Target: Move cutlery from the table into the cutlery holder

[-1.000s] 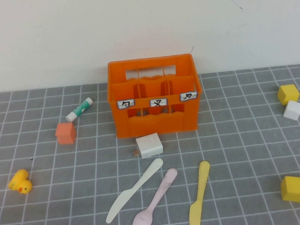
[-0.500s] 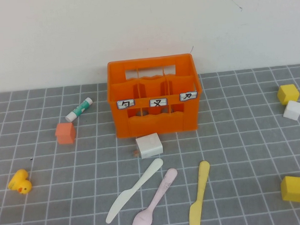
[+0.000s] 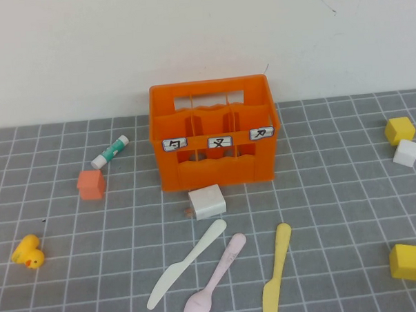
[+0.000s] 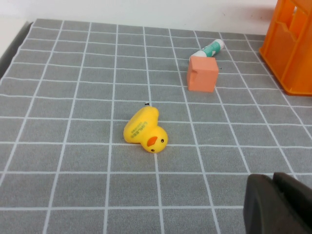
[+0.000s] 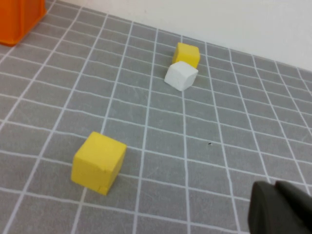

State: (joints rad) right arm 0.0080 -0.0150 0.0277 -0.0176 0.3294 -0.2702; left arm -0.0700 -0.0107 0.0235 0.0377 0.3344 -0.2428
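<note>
Three utensils, the white knife [image 3: 186,265], pink spoon [image 3: 215,279] and yellow knife [image 3: 276,271], lie on the bench [image 3: 335,212] before the empty orange crate [image 3: 212,131], so nothing's begun: your left tool [image 4: 280,204], closed and empty, hangs near the duck [image 4: 145,131], the right tool [image 5: 280,209], fingers unreadable, by the yellow cube [image 5: 99,162]; next, open one over a handle.
</note>
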